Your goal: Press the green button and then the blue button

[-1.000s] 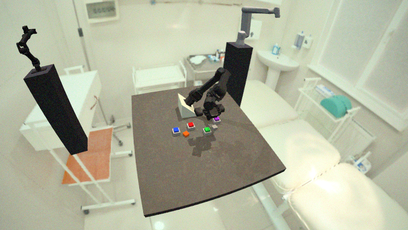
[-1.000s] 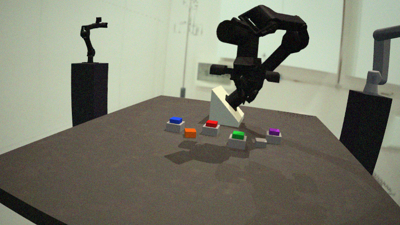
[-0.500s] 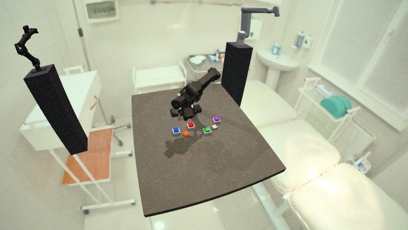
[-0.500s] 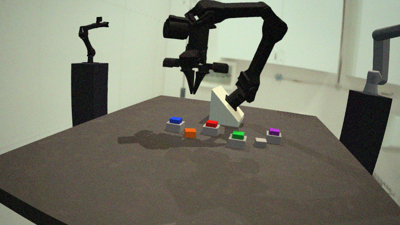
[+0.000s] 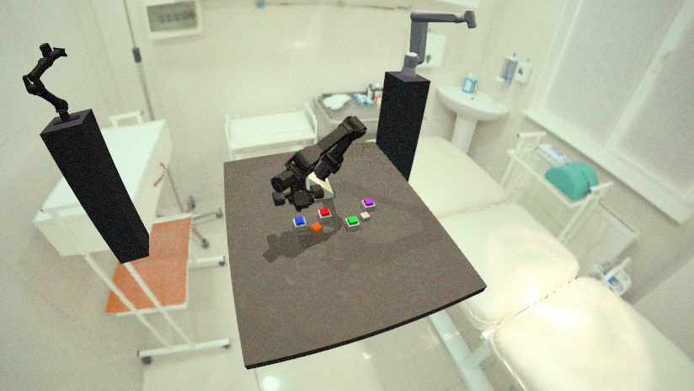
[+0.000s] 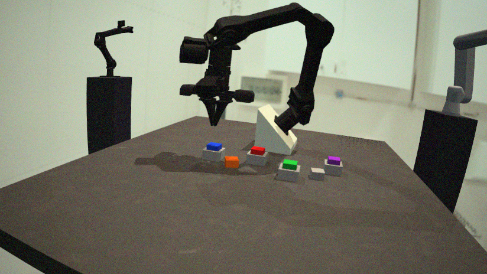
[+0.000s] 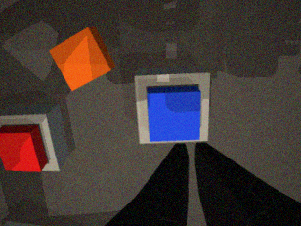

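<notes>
The blue button (image 6: pixel 214 146) sits at the left end of the button row on the table (image 6: pixel 170 221), raised in its grey housing, apparently unpressed. In the wrist view it lies just ahead of the fingertips and nearly centred. The gripper (image 6: pixel 214 123) hangs well above it, touching nothing.

The orange block (image 6: pixel 231 161) lies just beside the blue button, between it and the red button (image 6: pixel 257 150). A descent that drifts toward that side could nudge the block or catch the red cap, either of which breaks the task. A tip landing on the housing's rim instead of the cap, or a shallow push, would probably fail to bottom the button out. The green button (image 6: pixel 289 164) stands further right, well apart from the gripper.

The fingers are pressed almost together, only a thin slit between them, and hold nothing, forming one narrow point for poking.
</notes>
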